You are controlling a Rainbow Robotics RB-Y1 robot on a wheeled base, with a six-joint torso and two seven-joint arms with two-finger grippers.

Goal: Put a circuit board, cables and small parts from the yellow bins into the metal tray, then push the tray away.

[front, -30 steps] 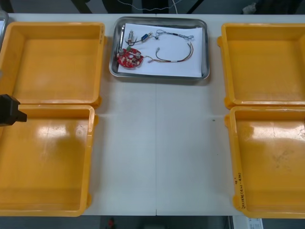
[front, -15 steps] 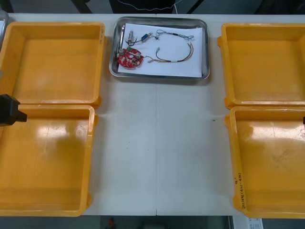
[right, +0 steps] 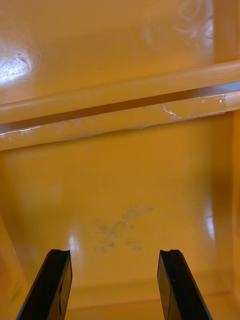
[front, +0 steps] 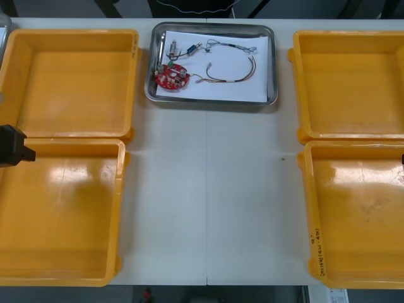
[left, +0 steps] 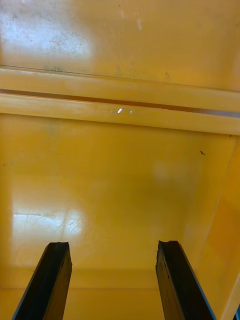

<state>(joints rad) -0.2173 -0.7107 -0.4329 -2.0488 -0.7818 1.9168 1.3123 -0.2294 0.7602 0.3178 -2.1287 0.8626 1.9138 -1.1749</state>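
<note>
The metal tray [front: 274,63] sits at the table's far middle, white inside. It holds a round red circuit board [front: 172,77], a red and yellow cable [front: 237,71], a blue and white cable [front: 230,45] and small metal parts [front: 174,48]. My left gripper [left: 112,280] stands open over the bare floor of the near left yellow bin [left: 120,175]; a dark part of that arm [front: 12,146] shows at the front view's left edge. My right gripper [right: 115,285] is open above the near right yellow bin [right: 125,200], nothing between its fingers.
Two yellow bins stand at each side: far left [front: 69,82], near left [front: 60,214], far right [front: 350,82], near right [front: 360,214]; all look bare inside. Bare table [front: 211,189] runs between them, from the tray to the front edge.
</note>
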